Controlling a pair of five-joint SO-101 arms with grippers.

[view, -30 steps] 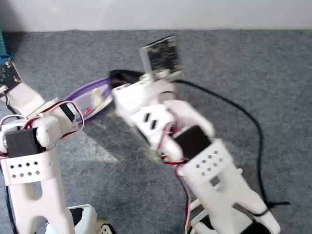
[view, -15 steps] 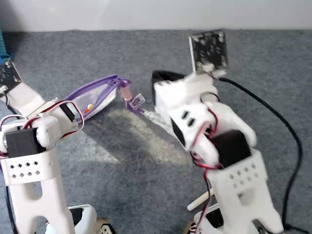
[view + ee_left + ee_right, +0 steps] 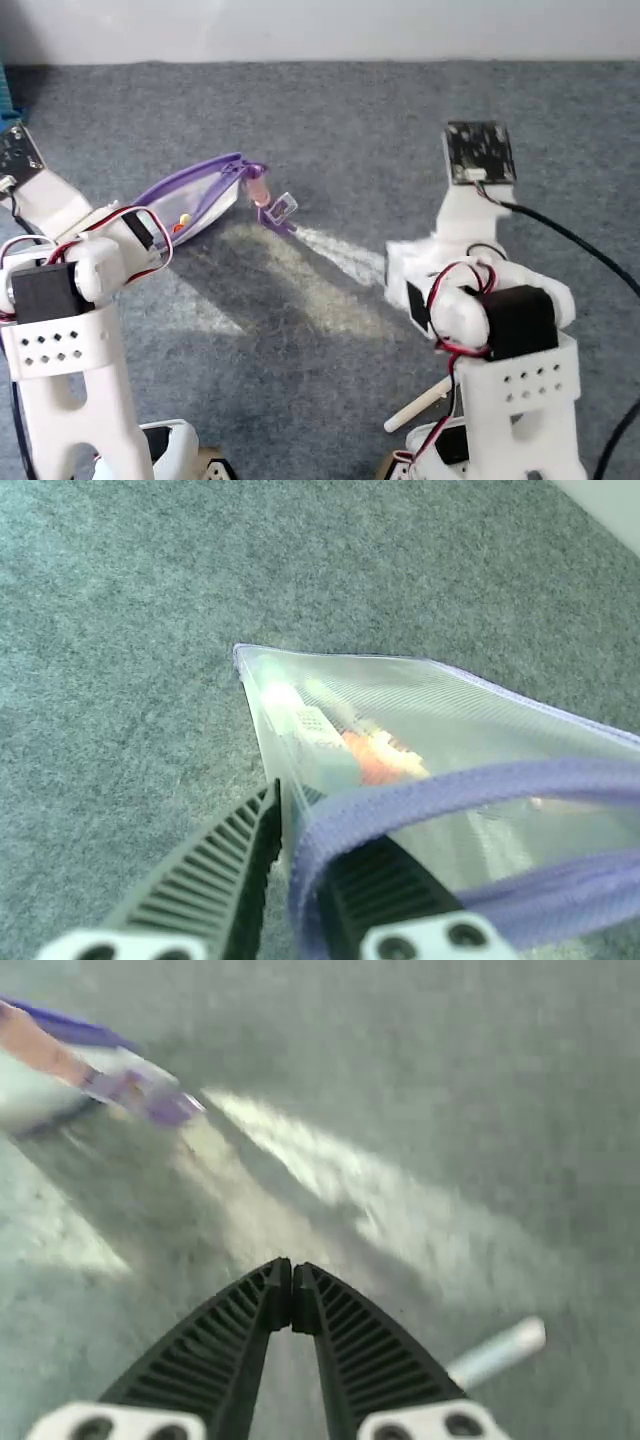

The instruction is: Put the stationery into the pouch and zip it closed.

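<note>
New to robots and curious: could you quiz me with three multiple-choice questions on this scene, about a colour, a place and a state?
1. The pouch has edging that is: A purple, B green, C black.
2. The white stick lies: A inside the pouch, B on the carpet, C in a gripper.
3. The right gripper is: A wide open, B shut on the pouch, C shut and empty.
Answers: A, a purple band rims it; B, it rests on bare carpet; C, its jaws meet on nothing.

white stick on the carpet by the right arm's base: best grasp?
Probably take the white cylindrical stick at mid-length from straight above, jaws across its thin width. It lies flat and slanted on the grey carpet, bare on both long sides.
</note>
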